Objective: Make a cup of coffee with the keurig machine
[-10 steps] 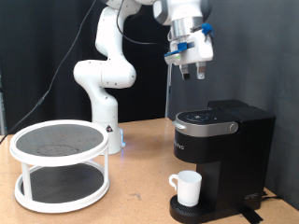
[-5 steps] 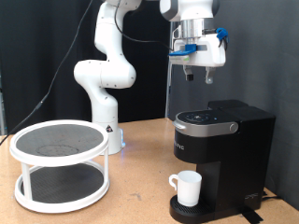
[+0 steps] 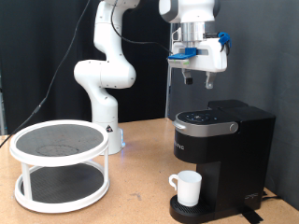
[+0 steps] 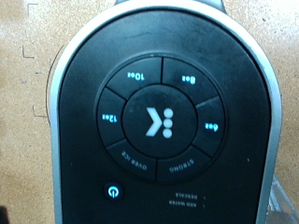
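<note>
The black keurig machine (image 3: 222,154) stands at the exterior view's right with its lid down. The white cup (image 3: 186,189) stands upright on the round drip tray (image 3: 196,213) under the spout. My gripper (image 3: 198,78) hangs in the air straight above the machine's lid, well apart from it, with nothing seen between its fingers. The wrist view looks down on the lid's control panel (image 4: 160,121), with lit size buttons around a centre brew button and a lit power symbol (image 4: 113,190). My fingers barely show in the wrist view.
A white two-tier round rack (image 3: 61,163) stands on the wooden table (image 3: 140,196) at the exterior view's left. The arm's white base (image 3: 101,84) rises behind it. A black curtain forms the backdrop.
The gripper has moved a little towards the exterior view's right and turned at the wrist, now centred over the machine's lid. The cup and machine have not moved.
</note>
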Robot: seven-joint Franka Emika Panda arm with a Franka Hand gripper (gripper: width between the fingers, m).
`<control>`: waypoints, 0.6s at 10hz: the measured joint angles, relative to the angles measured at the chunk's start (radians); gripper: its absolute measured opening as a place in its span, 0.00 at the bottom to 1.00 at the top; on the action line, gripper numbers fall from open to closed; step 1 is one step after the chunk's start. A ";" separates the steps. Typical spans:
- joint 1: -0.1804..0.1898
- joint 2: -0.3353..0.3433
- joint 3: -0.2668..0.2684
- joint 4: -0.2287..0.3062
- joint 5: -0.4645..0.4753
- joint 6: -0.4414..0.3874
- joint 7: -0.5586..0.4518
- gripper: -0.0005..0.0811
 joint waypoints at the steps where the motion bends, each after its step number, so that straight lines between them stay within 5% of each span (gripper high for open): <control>1: 0.000 0.009 0.001 0.000 -0.014 0.002 0.000 0.91; 4: 0.000 0.014 0.004 -0.016 -0.026 0.025 -0.011 0.91; 5: 0.000 0.015 0.004 -0.019 -0.027 0.029 -0.011 0.79; 6: 0.000 0.019 0.005 -0.019 -0.028 0.030 -0.009 0.57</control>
